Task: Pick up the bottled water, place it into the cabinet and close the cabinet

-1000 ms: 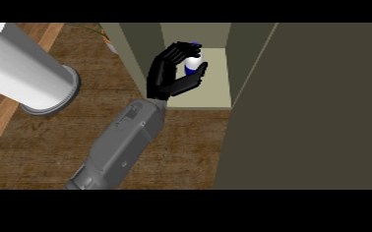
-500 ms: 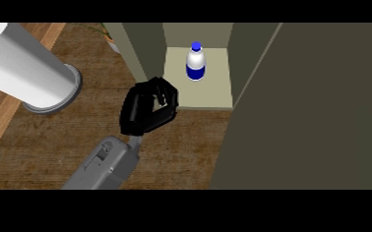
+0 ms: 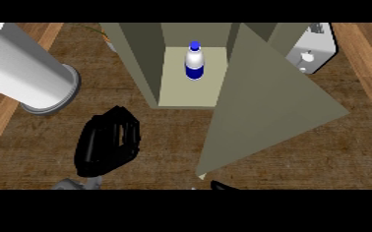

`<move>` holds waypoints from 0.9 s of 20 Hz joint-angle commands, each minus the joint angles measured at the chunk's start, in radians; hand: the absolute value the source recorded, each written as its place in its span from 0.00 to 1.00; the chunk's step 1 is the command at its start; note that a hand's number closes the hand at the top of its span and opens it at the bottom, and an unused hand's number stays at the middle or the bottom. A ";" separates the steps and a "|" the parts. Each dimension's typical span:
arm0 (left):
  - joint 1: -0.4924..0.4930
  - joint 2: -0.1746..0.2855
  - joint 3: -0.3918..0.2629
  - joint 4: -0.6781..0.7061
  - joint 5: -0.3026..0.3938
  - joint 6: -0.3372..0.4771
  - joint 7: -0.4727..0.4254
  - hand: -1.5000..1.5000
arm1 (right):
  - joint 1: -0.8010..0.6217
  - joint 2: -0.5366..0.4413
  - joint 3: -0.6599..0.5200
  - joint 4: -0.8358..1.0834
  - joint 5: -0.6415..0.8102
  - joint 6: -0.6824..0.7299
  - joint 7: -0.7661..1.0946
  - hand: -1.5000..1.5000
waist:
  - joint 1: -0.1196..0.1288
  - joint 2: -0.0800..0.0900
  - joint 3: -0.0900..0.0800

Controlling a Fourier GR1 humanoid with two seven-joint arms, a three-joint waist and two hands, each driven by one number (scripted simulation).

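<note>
The bottled water [image 3: 194, 61], white with a blue cap and blue label, stands upright on the pale floor of the open cabinet [image 3: 141, 64]. Nothing touches it. My left hand [image 3: 109, 145] hovers over the wooden counter, below and to the left of the cabinet's opening. It is well clear of the bottle and holds nothing, with its fingers relaxed. The cabinet door [image 3: 269, 108] stands swung out toward me on the right side. A small black tip of my right hand [image 3: 222, 185] shows at the lower edge, just under the door's free corner.
A large grey cylinder [image 3: 36, 76] slants in from the upper left, close to my left hand. A white appliance [image 3: 314, 54] sits behind the door at the upper right. Wooden counter [image 3: 167, 142] lies between my hand and the door.
My left hand let go of the bottle inside the cabinet and drew back down and left onto the counter side. The bottle stays standing in the cabinet. The door's free edge now shows nearer.
</note>
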 commanded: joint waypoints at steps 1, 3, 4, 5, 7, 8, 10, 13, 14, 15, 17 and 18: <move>0.109 0.056 0.048 -0.063 0.015 -0.044 -0.042 1.00 | -0.109 0.117 0.160 -0.009 0.106 -0.022 0.114 1.00 | 0.000 -0.002 -0.003; 0.167 0.050 0.009 -0.154 -0.013 0.017 -0.007 1.00 | -0.179 0.178 0.166 0.067 0.100 -0.020 0.127 1.00 | 0.008 -0.002 -0.003; 0.148 0.095 0.068 -0.148 0.034 -0.049 0.013 1.00 | -0.187 0.172 0.162 0.009 0.085 -0.002 0.186 1.00 | -0.001 -0.001 -0.002; 0.229 0.068 0.008 -0.166 -0.008 -0.028 -0.044 1.00 | -0.201 0.224 0.227 0.074 0.115 -0.021 0.165 1.00 | 0.007 -0.003 -0.003; 0.183 0.095 0.095 -0.146 0.048 -0.064 -0.023 1.00 | -0.330 0.306 0.206 0.177 0.103 -0.041 0.199 1.00 | 0.011 0.002 -0.004; 0.177 0.128 0.112 -0.195 0.059 -0.060 0.024 1.00 | -0.369 0.307 0.232 0.184 0.120 -0.069 0.235 1.00 | 0.010 -0.001 -0.004; 0.244 0.114 0.097 -0.237 0.047 -0.063 -0.017 1.00 | -0.414 0.308 0.241 0.199 0.164 -0.029 0.238 1.00 | 0.010 -0.002 -0.003; 0.280 0.153 0.141 -0.249 0.081 -0.103 -0.018 1.00 | -0.509 0.306 0.233 0.237 0.220 -0.111 0.229 1.00 | 0.022 -0.004 -0.005; 0.247 0.161 0.165 -0.207 0.096 -0.126 -0.012 1.00 | -0.525 0.305 0.228 0.289 0.207 -0.154 0.179 1.00 | 0.020 0.001 -0.005; 0.280 0.168 0.178 -0.196 0.097 -0.153 -0.042 1.00 | -0.561 0.305 0.181 0.272 0.204 -0.158 0.237 1.00 | 0.020 0.001 -0.005; 0.348 0.162 0.165 -0.224 0.092 -0.168 -0.079 1.00 | -0.573 0.304 0.160 0.337 0.201 -0.200 0.201 1.00 | 0.036 0.002 -0.005; 0.320 0.174 0.192 -0.209 0.106 -0.163 -0.050 1.00 | -0.607 0.304 0.149 0.306 0.196 -0.212 0.255 1.00 | 0.024 0.002 -0.005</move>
